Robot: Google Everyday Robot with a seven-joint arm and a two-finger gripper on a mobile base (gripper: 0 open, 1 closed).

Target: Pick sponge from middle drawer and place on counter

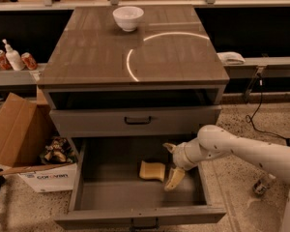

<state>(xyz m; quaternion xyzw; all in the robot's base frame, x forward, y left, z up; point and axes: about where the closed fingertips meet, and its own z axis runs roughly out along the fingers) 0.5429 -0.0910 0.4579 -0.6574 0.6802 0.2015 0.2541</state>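
Pale yellow and slightly curled at one edge, the sponge (pixel 152 170) is seen in the camera view lying flat on the grey floor of the middle drawer (pixel 135 197), which is pulled out at the bottom of the cabinet. The gripper (pixel 167 166) is positioned inside the drawer on a white arm (pixel 241 151) that enters from the right, and it is held just beside the sponge's right edge. Its two beige fingers (pixel 174 178) are spread apart, one raised toward the drawer's back and the other angled down toward the floor. Nothing is pinched between them. The lower finger appears to be just clear of the sponge, though contact cannot be ruled out.

Above, a narrower drawer front (pixel 135 121) with a black handle is seen. The counter (pixel 101 57) is marked by a bright curved reflection, and a white bowl (pixel 128 17) is set near its back edge. A cardboard box (pixel 14 134) is stood beside the cabinet.
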